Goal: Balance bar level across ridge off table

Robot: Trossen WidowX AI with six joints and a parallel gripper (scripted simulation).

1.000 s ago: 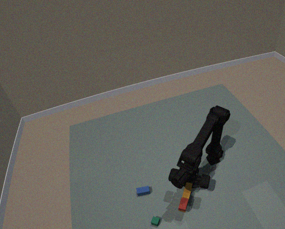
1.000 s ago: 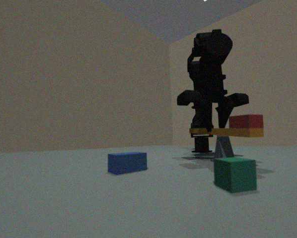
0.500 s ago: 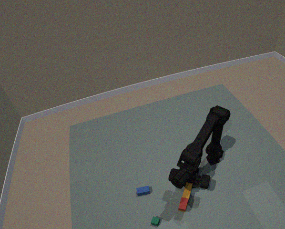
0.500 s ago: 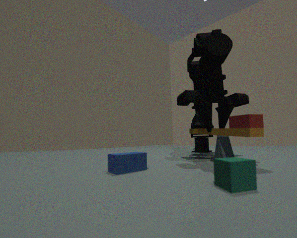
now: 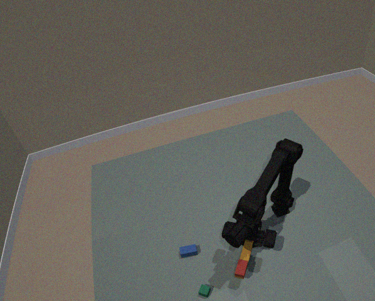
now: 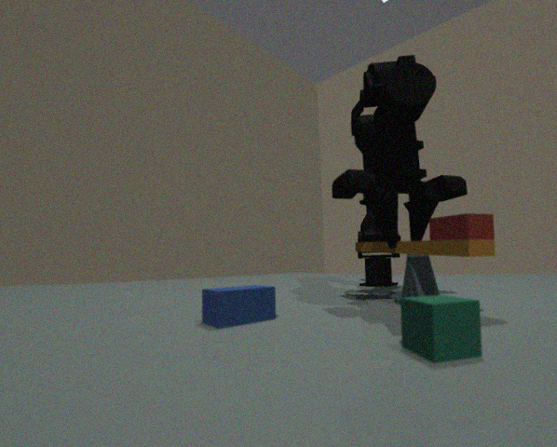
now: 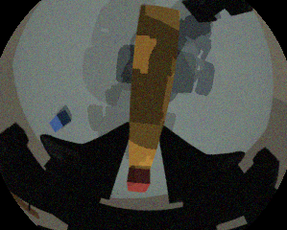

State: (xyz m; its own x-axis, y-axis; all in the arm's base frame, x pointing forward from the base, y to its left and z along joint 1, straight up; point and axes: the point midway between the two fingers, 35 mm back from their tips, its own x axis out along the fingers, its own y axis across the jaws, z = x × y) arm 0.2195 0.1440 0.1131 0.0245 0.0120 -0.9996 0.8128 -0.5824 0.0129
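Note:
The long orange bar looks about level, clear of the table. A red block sits on top of one end. My gripper is shut on the bar, between its bare end and the red block. The grey ridge stands on the table under the bar, its top right at the bar's underside in the exterior view. Whether they touch is too fine to tell. The ridge is hidden under the bar and arm in the other views.
A blue block lies on the table off to one side of the bar. A green block lies on the table near the red block's end of the bar.

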